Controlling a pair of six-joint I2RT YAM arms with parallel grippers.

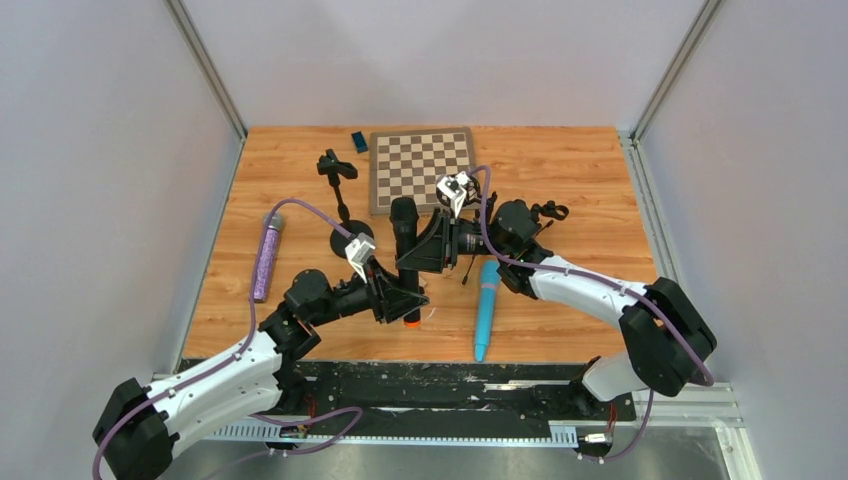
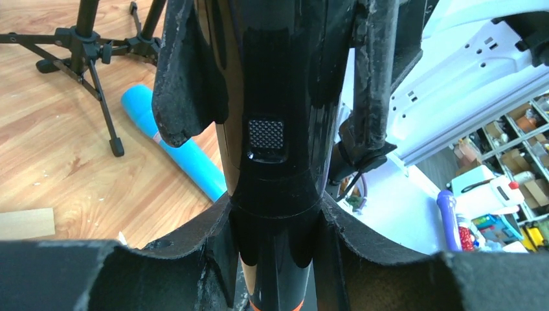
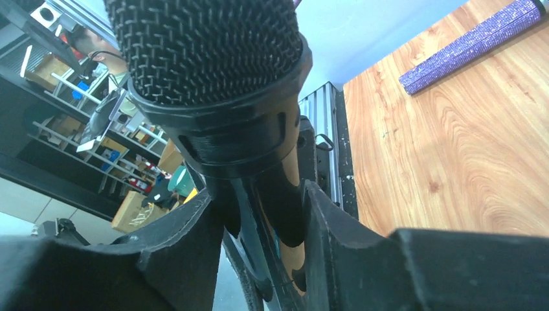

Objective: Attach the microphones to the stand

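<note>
The long black microphone [image 1: 404,250] with an orange end is held off the table between both grippers, orange end toward the near edge. My left gripper [image 1: 400,297] is shut on its lower body near the orange band; in the left wrist view the black microphone [image 2: 278,129] fills the gap of the left gripper [image 2: 275,217]. My right gripper [image 1: 418,248] is shut on it just below the mesh head [image 3: 207,52], as the right wrist view of the right gripper [image 3: 262,214] shows. The light blue microphone [image 1: 486,308] lies near the front edge. The purple microphone [image 1: 266,258] lies at the left. A round-base stand [image 1: 345,225] with a clip stands behind the left gripper.
A chessboard [image 1: 421,168] lies at the back middle with a small blue object [image 1: 359,141] beside it. A small black tripod stand [image 1: 545,213] sits behind the right arm, and it also shows in the left wrist view [image 2: 90,45]. Grey walls close in both sides.
</note>
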